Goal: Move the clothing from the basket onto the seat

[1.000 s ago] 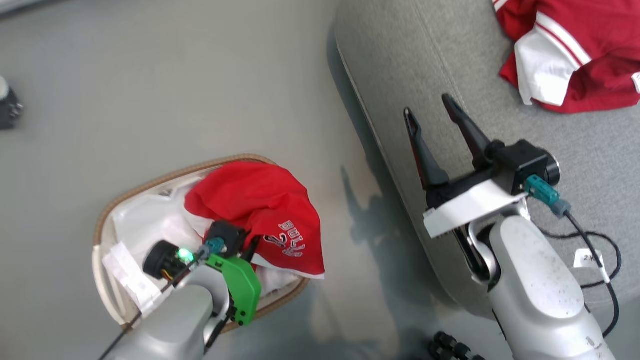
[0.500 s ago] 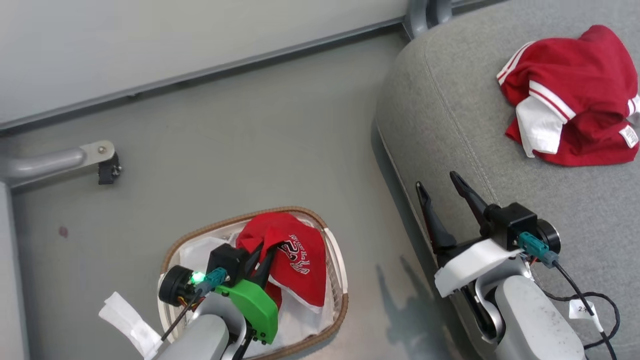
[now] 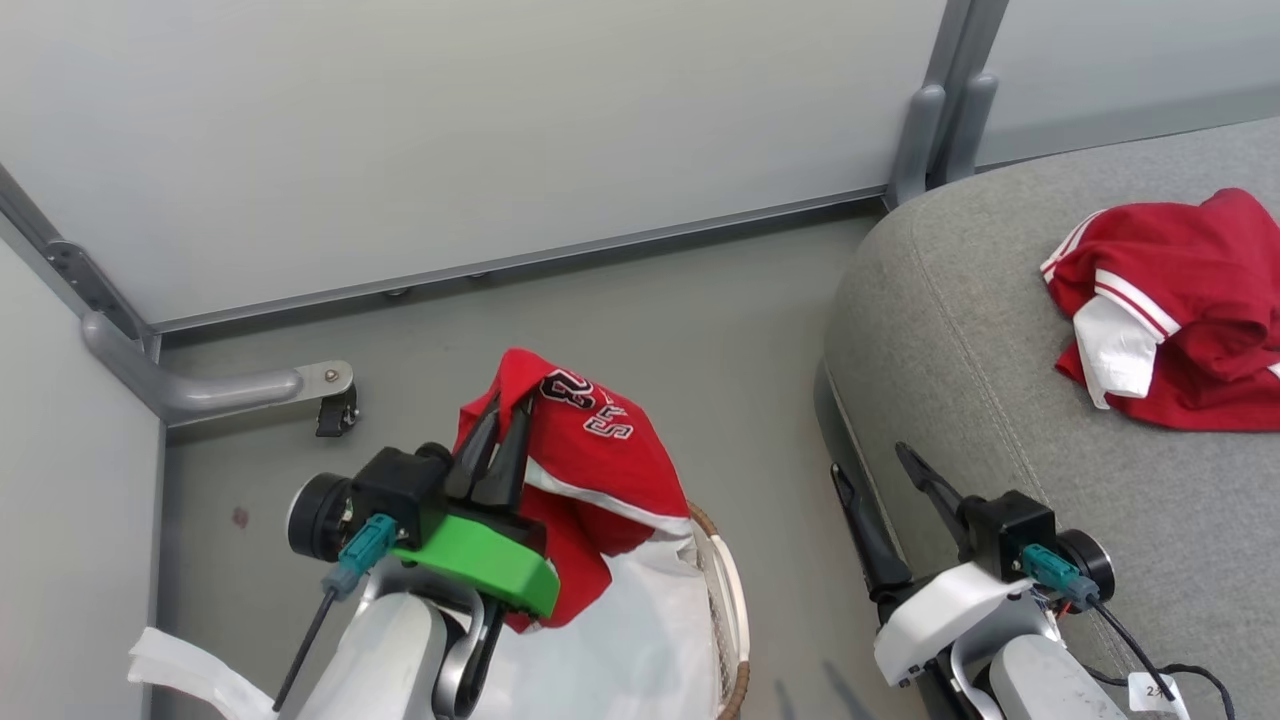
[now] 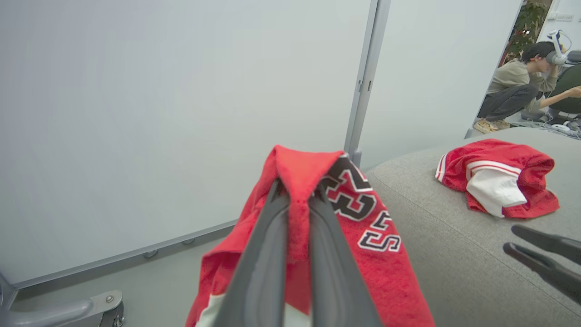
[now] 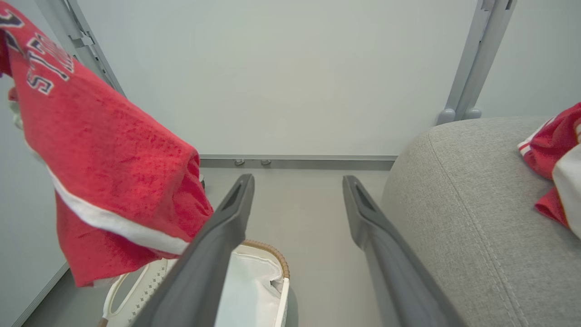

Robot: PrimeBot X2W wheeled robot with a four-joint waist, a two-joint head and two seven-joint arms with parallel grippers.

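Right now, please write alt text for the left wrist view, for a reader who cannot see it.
The left tool is shut on a red jersey with printed numbers, which hangs before a pale wall. At right, a second red garment lies on the grey seat.

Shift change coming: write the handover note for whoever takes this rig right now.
Left end effector: shut on the numbered red jersey, held up above the basket.
Right end effector: open, empty, near the seat edge.
Done: one red-and-white garment lies on the seat.
Left: pass the jersey to the right end effector, to be laid on the seat.
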